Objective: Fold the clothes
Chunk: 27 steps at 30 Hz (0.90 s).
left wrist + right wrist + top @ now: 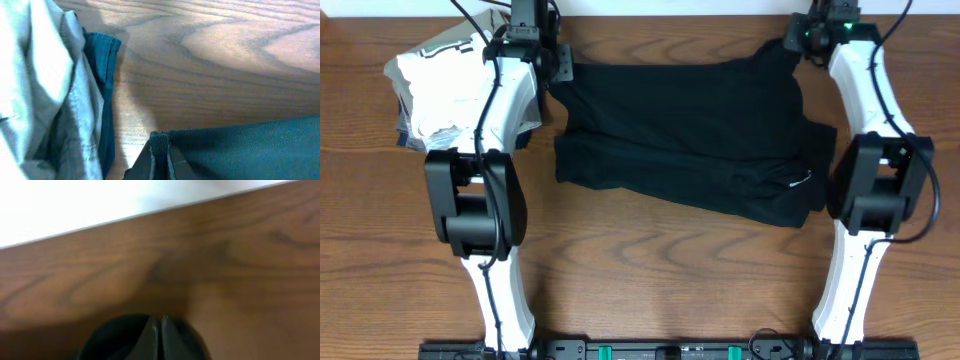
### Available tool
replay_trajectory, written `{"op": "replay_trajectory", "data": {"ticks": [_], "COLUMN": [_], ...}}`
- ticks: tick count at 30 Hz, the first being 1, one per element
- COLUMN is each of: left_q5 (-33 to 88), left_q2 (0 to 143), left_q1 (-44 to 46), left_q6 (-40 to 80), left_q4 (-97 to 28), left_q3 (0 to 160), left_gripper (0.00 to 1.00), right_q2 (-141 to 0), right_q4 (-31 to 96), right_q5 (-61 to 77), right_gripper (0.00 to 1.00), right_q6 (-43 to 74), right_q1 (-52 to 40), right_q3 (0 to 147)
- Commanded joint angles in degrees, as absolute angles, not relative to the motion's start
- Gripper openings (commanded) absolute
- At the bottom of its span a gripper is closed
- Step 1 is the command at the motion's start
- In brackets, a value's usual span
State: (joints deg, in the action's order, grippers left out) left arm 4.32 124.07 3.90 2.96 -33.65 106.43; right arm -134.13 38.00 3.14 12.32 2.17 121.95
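The black garment [690, 140] lies folded across the far middle of the table, with a small white logo [801, 181] near its front right corner. My left gripper [558, 68] is at the garment's far left corner, shut on a fold of the black fabric [160, 150]. My right gripper [796, 42] is at the far right corner, fingers pressed together on black fabric [120, 335]. In the left wrist view the fabric [240, 150] stretches away to the right.
A stack of folded white, khaki and grey garments [445, 85] sits at the far left, close to my left arm; it also shows in the left wrist view [45, 90]. The table's far edge [150, 215] is just beyond my right gripper.
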Motion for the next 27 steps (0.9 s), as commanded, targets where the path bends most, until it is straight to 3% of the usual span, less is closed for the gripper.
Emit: {"op": "replay_trajectory", "data": {"ticks": [1, 18, 27], "left_q5": [3.44, 3.46, 5.02], "left_q2": [119.77, 113.27, 113.27], "left_q1": [3.55, 3.62, 3.73], "left_q6": [3.01, 3.03, 3.03], "left_q4": [-35.00, -51.46, -63.16], "left_q3": [106.85, 106.83, 106.72], "left_gripper": [0.06, 0.06, 0.06], "right_q2": [-128.42, -117.32, -117.32], "right_q4": [42.24, 78.67, 85.89], "right_q5": [5.89, 13.15, 11.33], "right_gripper": [0.01, 0.01, 0.01], "right_q6": [10.11, 1.26, -0.51], "right_q1": [3.16, 3.31, 2.35], "right_q3": [123.33, 123.02, 120.07]}}
